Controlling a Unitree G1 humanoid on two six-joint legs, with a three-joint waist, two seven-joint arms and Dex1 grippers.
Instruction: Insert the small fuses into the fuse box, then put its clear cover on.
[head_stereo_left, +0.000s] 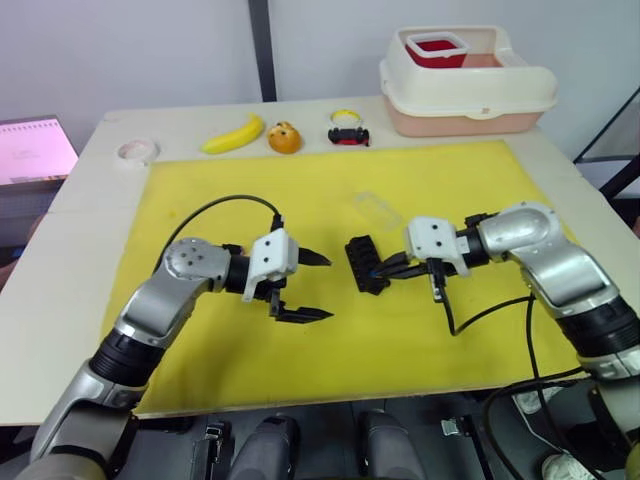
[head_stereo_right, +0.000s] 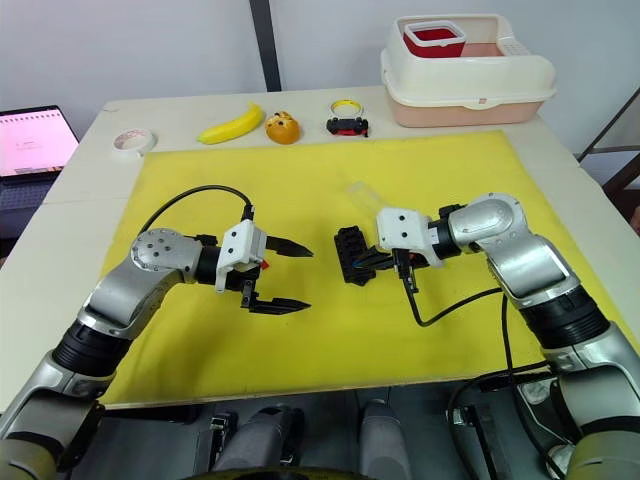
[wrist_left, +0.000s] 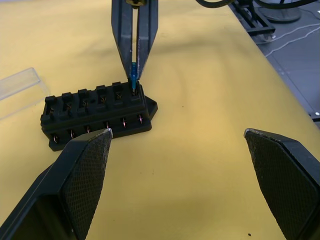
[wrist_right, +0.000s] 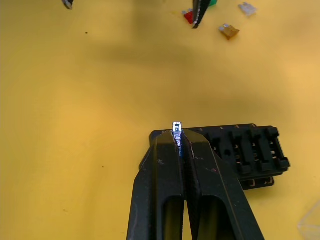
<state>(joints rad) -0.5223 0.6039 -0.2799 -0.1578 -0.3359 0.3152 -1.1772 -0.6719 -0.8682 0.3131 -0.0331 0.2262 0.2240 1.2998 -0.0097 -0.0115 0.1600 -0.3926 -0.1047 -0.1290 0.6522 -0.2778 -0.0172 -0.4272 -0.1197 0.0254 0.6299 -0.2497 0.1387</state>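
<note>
The black fuse box (head_stereo_left: 366, 265) lies in the middle of the yellow mat (head_stereo_left: 300, 180). My right gripper (head_stereo_left: 388, 269) is shut on a blue fuse (wrist_left: 134, 75) and holds it at the end slot of the box nearest me. The fuse's tip (wrist_right: 177, 127) pokes out between the closed fingers. My left gripper (head_stereo_left: 305, 287) stands open just left of the box with nothing in it. The clear cover (head_stereo_left: 378, 208) lies flat on the mat beyond the box. Loose fuses lie by the left gripper: red (wrist_right: 188, 16), olive-yellow (wrist_right: 228, 31) and grey (wrist_right: 247, 8).
Along the table's far edge are a tape roll (head_stereo_left: 137, 151), a banana (head_stereo_left: 233, 134), an orange object (head_stereo_left: 284, 137) and a small black-and-yellow item (head_stereo_left: 347, 128). A cream lidded bin (head_stereo_left: 465, 85) stands at the back right, a laptop (head_stereo_left: 35, 150) off the left.
</note>
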